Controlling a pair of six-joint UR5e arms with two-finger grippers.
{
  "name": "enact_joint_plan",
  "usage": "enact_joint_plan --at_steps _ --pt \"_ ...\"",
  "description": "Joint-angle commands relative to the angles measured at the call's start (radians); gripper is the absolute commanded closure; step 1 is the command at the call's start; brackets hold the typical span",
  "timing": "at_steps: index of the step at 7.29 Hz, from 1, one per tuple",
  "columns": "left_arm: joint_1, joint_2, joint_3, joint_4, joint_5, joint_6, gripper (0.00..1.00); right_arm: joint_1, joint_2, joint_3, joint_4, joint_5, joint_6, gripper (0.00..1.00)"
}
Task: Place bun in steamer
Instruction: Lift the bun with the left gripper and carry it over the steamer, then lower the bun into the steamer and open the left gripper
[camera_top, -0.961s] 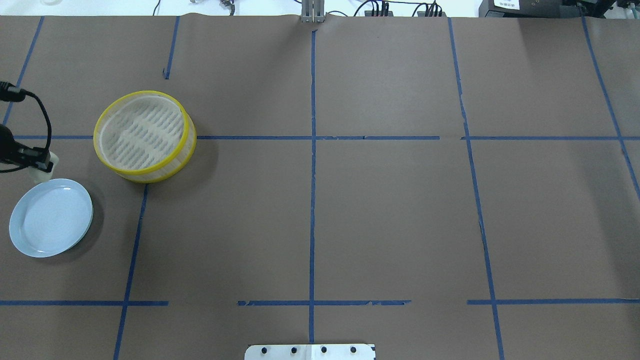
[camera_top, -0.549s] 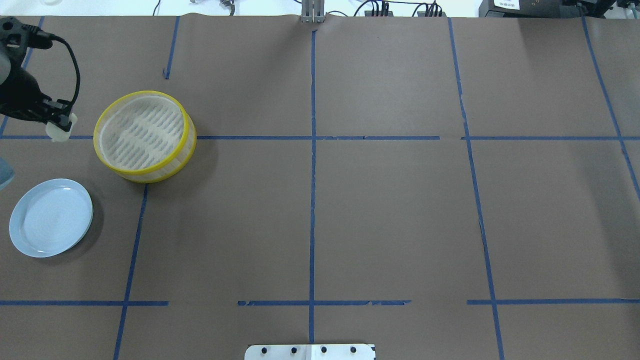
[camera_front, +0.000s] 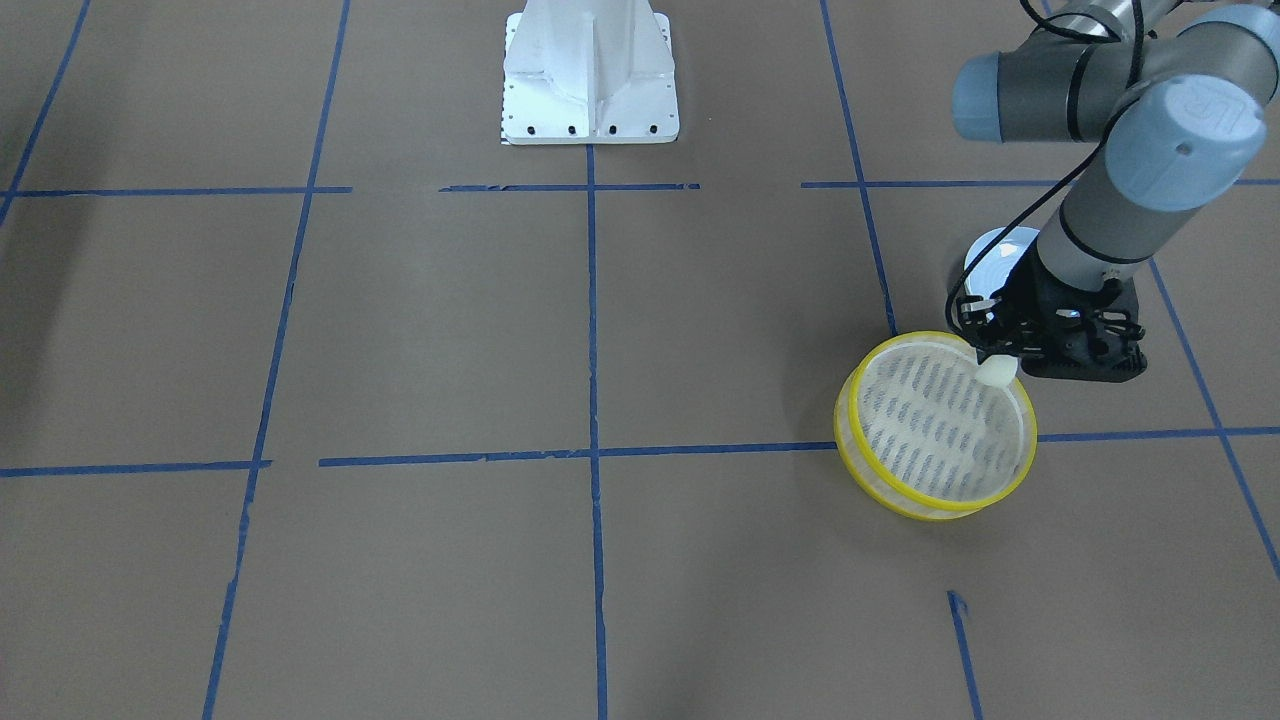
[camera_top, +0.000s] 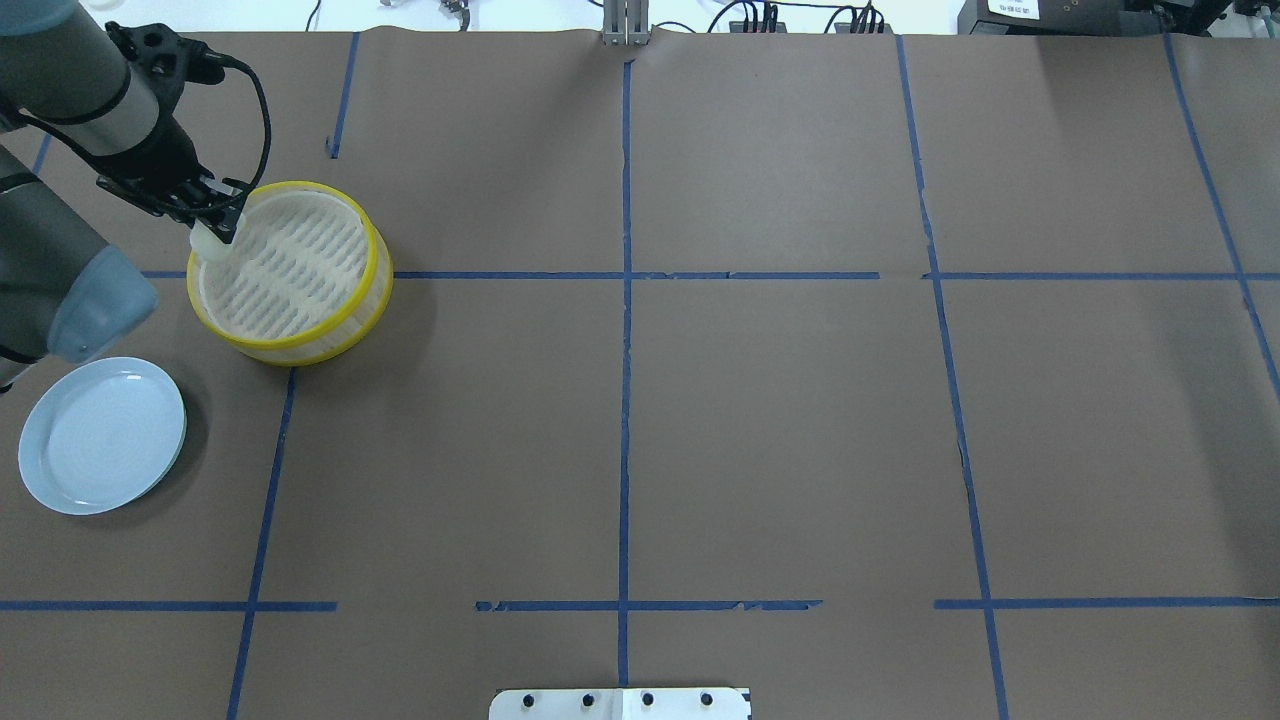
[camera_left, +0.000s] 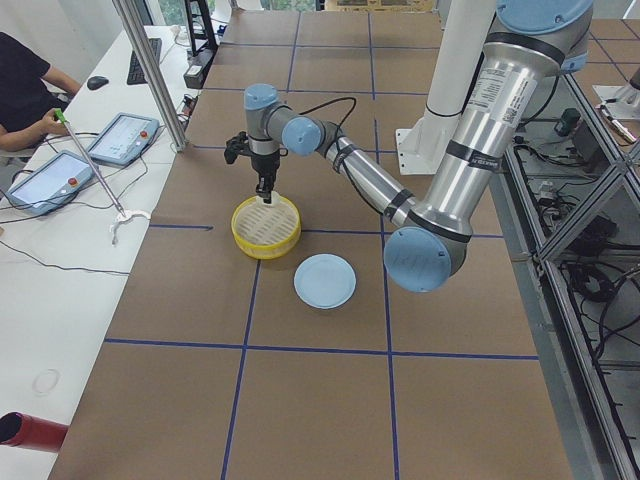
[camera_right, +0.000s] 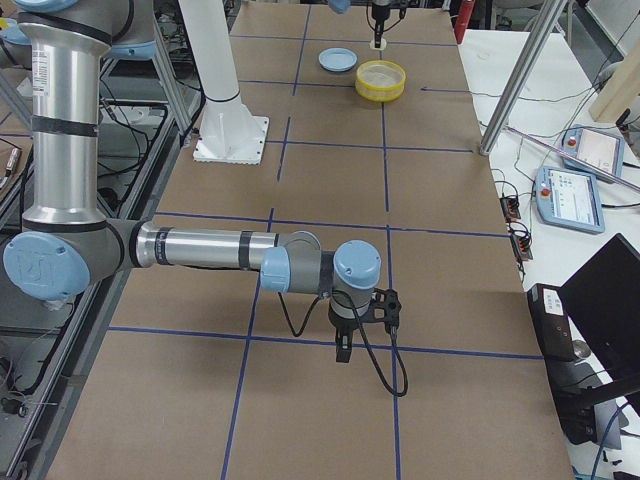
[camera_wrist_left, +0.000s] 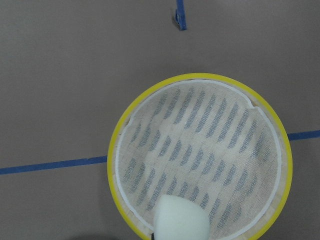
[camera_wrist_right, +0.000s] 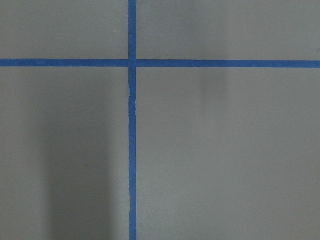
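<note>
My left gripper (camera_top: 216, 226) is shut on the bun (camera_top: 211, 241), a small cream-white lump. It holds the bun just above the near-left inner edge of the steamer (camera_top: 381, 268), a round basket with yellow rims. In the left wrist view the bun (camera_wrist_left: 180, 220) hangs over the steamer's slotted base, close to the rim (camera_wrist_left: 112, 160). The front view shows the bun (camera_front: 995, 372) under the gripper (camera_front: 995, 356) at the steamer's rim (camera_front: 845, 425). My right gripper (camera_right: 343, 352) shows only in the right side view, low over bare table far from the steamer; I cannot tell if it is open.
A pale blue plate (camera_top: 100, 435) lies empty on the table, nearer the robot than the steamer and to its left. The white robot base (camera_front: 590, 70) stands at the middle of the table's edge. Blue tape lines cross the brown table cover.
My left gripper has carried the bun from beside the blue plate away from the robot and to the right, to the steamer's left rim. The steamer and plate have not moved.
</note>
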Motion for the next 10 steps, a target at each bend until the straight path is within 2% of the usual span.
enact_joint_plan --at_steps 1,3,8,10 --pt "0.028 -0.006 0.154 -0.185 0.000 -0.004 0.72 -0.001 0.000 0.000 0.000 0.000 0.000 0.00" --pt "0.033 -0.006 0.201 -0.241 0.002 -0.005 0.72 0.000 0.000 0.000 0.000 0.000 0.000 0.00" --pt "0.091 -0.006 0.209 -0.249 0.005 -0.039 0.71 -0.001 0.000 0.000 0.000 0.000 0.000 0.00" --pt "0.097 -0.006 0.225 -0.281 0.006 -0.041 0.66 0.000 0.000 0.000 0.000 0.000 0.000 0.00"
